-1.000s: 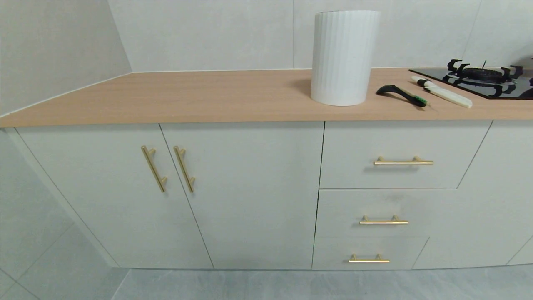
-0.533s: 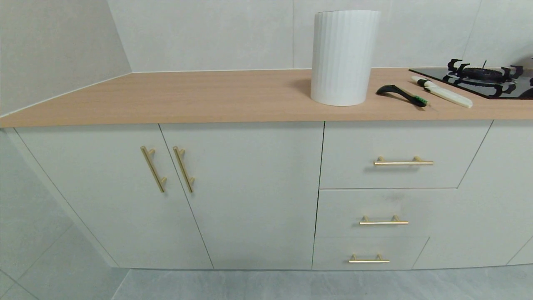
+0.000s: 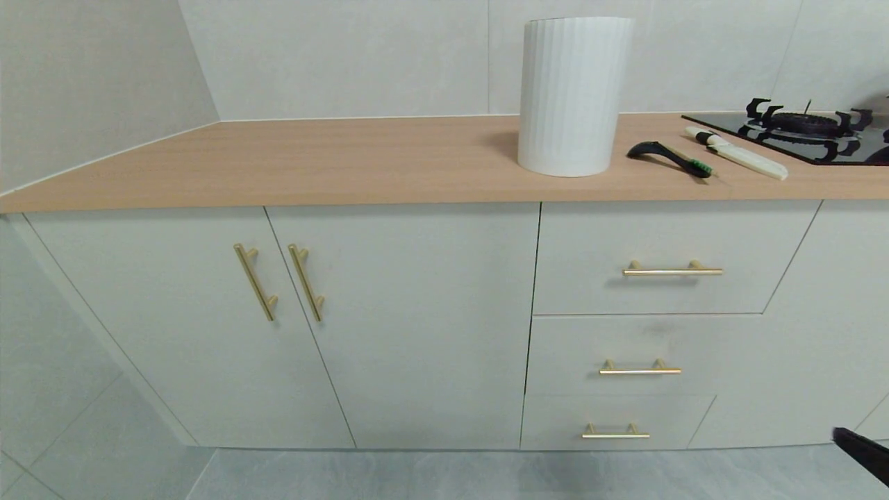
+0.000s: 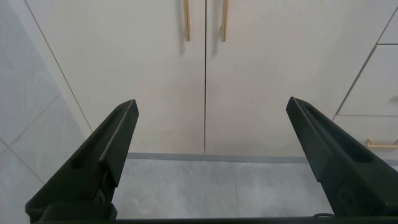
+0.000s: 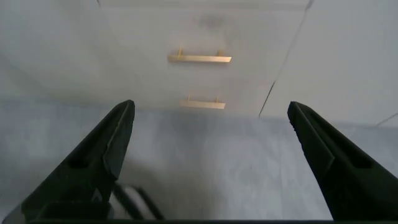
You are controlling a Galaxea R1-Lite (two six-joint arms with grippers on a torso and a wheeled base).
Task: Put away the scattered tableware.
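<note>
Holding both sets of jaws spread wide with nothing between them, I have them low in front of the cabinet. My left jaws face the double doors [image 4: 137, 74], about level with the seam between the two. The gold door handles [image 4: 186, 18] stand above, and the grey floor [image 4: 205, 186] lies below. My right jaws hang over the floor as well, facing the lower drawers [image 5: 199, 31], each of which has a gold bar [image 5: 199, 59] across it. In the head view, a dark tip of my right arm [image 3: 861, 450] juts in at the bottom right corner, down by the floor.

The tableware lies up on the wooden surface [image 3: 312, 160], well apart from both jaws. A black tool [image 3: 669, 157] with a green tip lies just to the right of a tall white ribbed canister [image 3: 571, 97], which stands upright. A pale knife [image 3: 737, 154] lies near the tool on its far right, not touching it, at the front corner of the black hob [image 3: 799, 128]. All three drawers under that stretch are closed, as are the doors.
</note>
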